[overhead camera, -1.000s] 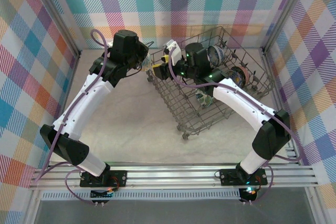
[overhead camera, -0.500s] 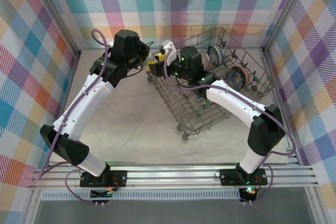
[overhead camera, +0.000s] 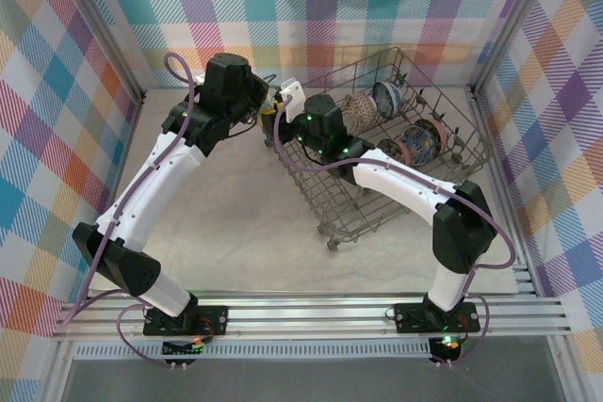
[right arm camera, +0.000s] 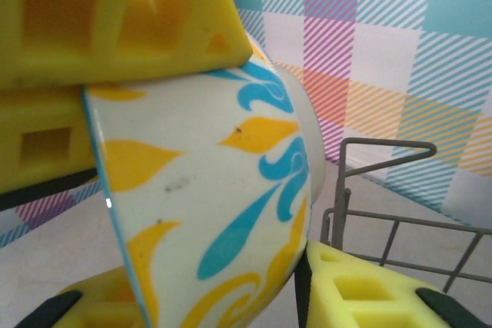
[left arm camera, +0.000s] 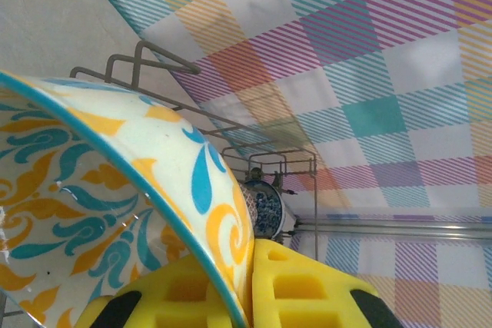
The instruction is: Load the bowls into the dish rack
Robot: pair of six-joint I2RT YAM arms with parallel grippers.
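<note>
You're clamping your left claw (left arm camera: 246, 296) on the white bowl with teal and yellow swirls (right arm camera: 207, 213), just beside the wire dish rack (overhead camera: 350, 216), your right claw (right arm camera: 231, 297) is straddling it, grip impossible to tell

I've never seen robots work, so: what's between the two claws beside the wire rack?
A bowl, white with blue and orange swirls. The right wrist view shows it between the right gripper's yellow fingers, while the left gripper pinches its rim.
</note>
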